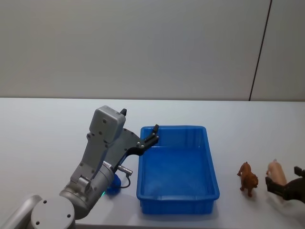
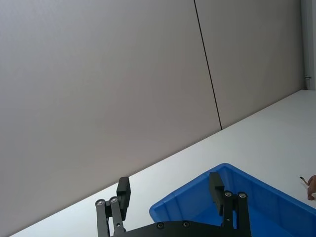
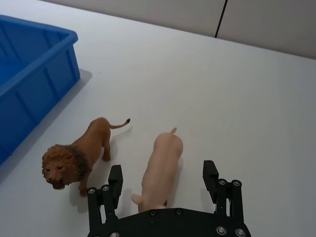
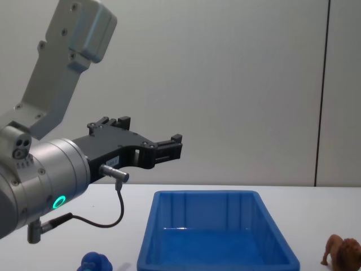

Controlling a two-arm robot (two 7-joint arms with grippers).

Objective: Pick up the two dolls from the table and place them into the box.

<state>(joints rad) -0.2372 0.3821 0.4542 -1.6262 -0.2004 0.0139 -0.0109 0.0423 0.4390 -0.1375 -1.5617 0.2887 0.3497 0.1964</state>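
Note:
The blue box (image 1: 176,206) sits mid-table. To its right stand a brown lion (image 1: 248,178) and a pale pink pig (image 1: 276,171). My right gripper (image 1: 283,178) is open with the pig (image 3: 160,168) lying between its fingers (image 3: 115,180), not clamped; the lion (image 3: 79,153) stands just beside it. Raised over the box's far left corner, my left gripper (image 1: 151,137) is open and holds nothing (image 2: 169,190). A lumpy blue figure (image 1: 113,185) lies on the table left of the box, partly hidden under the left arm, and shows low in the chest view (image 4: 95,262).
The white table runs to a grey wall behind. The box (image 3: 39,79) stands a short way from the lion, with bare table between them. The bulky left arm (image 4: 51,169) hangs over the table's left part.

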